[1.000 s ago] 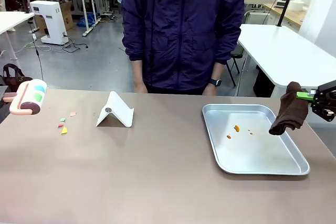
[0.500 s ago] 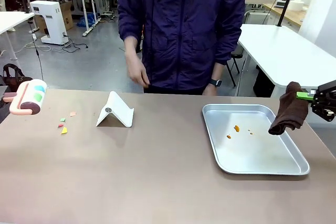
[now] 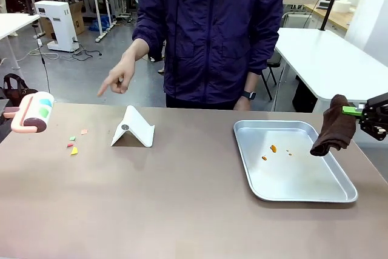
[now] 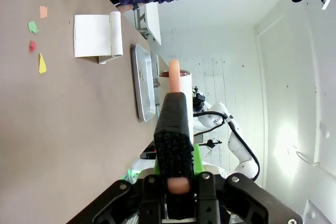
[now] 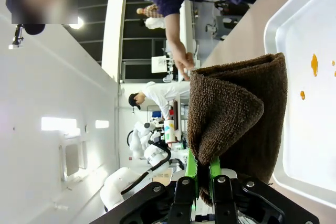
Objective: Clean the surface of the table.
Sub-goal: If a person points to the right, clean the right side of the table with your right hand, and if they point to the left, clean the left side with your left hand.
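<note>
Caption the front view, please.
Person's hand points toward scraps on the table; lint roller at left, right gripper holding brown cloth by tray.

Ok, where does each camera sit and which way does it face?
Front: fixed on the robot's side, faces across the taupe-brown table to the person's pointing hand; right pincer at picture right.
Left wrist: rolled sideways, looks along left pincer, shut on a pink-handled roller, down the table.
Right wrist: looks along right pincer, shut on a brown terry cloth.
Shared: all three show the shiny silver metal tray.
</note>
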